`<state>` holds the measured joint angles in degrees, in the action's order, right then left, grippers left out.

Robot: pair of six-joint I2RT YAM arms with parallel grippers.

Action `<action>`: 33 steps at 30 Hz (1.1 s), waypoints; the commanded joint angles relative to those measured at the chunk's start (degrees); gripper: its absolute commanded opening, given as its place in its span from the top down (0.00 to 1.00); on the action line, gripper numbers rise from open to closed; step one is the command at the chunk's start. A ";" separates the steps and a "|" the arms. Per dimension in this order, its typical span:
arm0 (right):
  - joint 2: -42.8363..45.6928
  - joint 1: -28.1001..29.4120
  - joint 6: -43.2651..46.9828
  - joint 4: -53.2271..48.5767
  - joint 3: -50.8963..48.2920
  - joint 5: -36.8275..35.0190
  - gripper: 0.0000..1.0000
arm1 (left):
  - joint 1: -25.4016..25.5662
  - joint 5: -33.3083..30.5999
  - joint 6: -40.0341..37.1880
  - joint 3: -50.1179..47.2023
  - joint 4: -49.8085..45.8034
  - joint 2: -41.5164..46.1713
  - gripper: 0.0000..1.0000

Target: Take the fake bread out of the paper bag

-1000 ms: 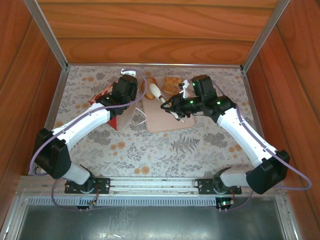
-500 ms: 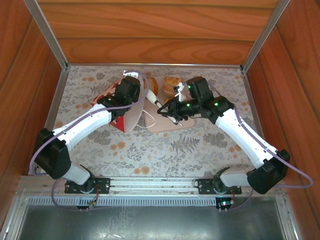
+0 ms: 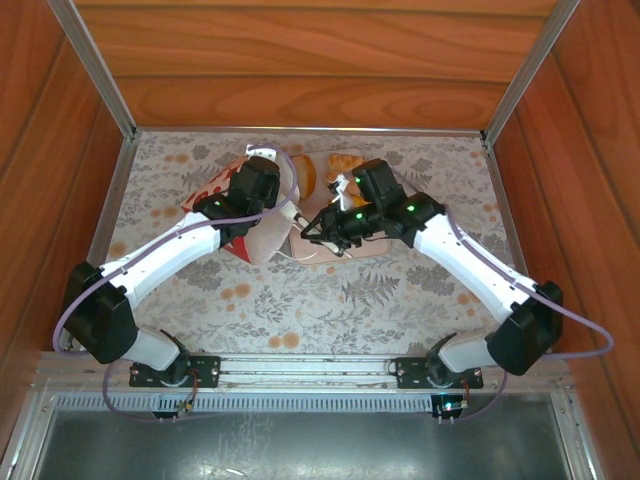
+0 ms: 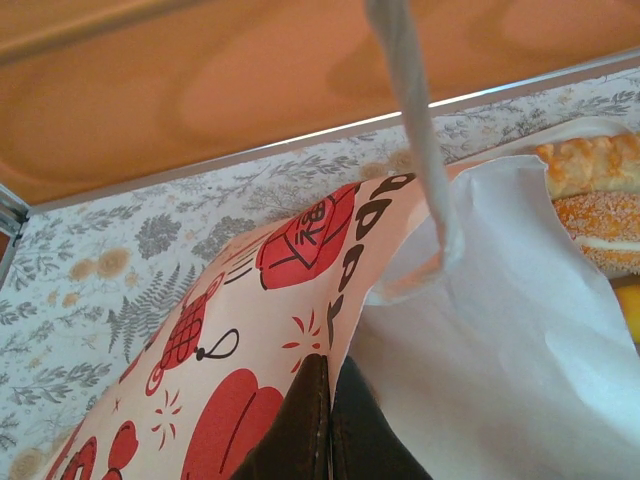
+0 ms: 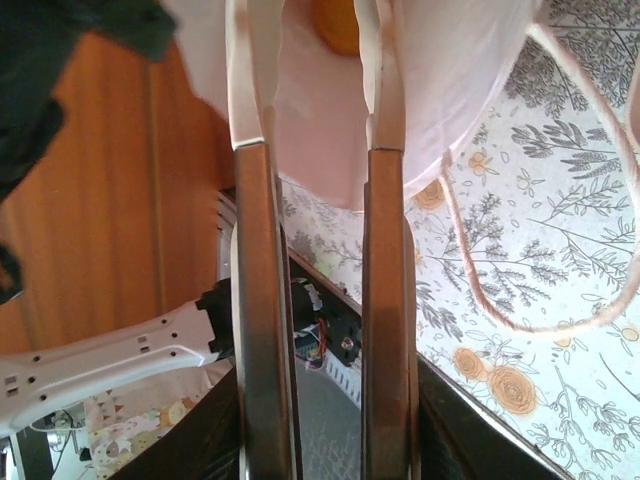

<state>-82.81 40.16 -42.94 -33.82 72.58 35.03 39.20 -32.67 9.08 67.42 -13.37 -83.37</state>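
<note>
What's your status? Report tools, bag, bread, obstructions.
Left tool shut on paper bag edge. Right tool at bag mouth, jaws apart; orange bread between tips, grip unconfirmed. Cord handle loose beside it.

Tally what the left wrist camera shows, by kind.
paper bag: 1
cord handle: 1
fake bread: 2, a crumbed one below the flaky one
left gripper: 1
Total: 5; the yellow sliver at the right edge is not counted.

The right gripper (image 5: 315,70) points its parted fingers (image 5: 262,250) at the white bag (image 5: 470,70). An orange bread (image 5: 335,25) shows against the bag, between the tips. Below the bag, its cord (image 5: 560,312) loops over the floral table (image 5: 560,200).
</note>
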 commanded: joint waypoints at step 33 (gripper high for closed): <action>-21.33 0.27 -11.18 16.88 5.30 9.53 0.46 | 1.31 1.46 3.42 -2.24 -0.92 1.42 1.00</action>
<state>-103.48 40.16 -52.49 -19.94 75.88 41.89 39.75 -31.42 11.44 65.60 -13.37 -82.04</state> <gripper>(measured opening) 0.536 0.048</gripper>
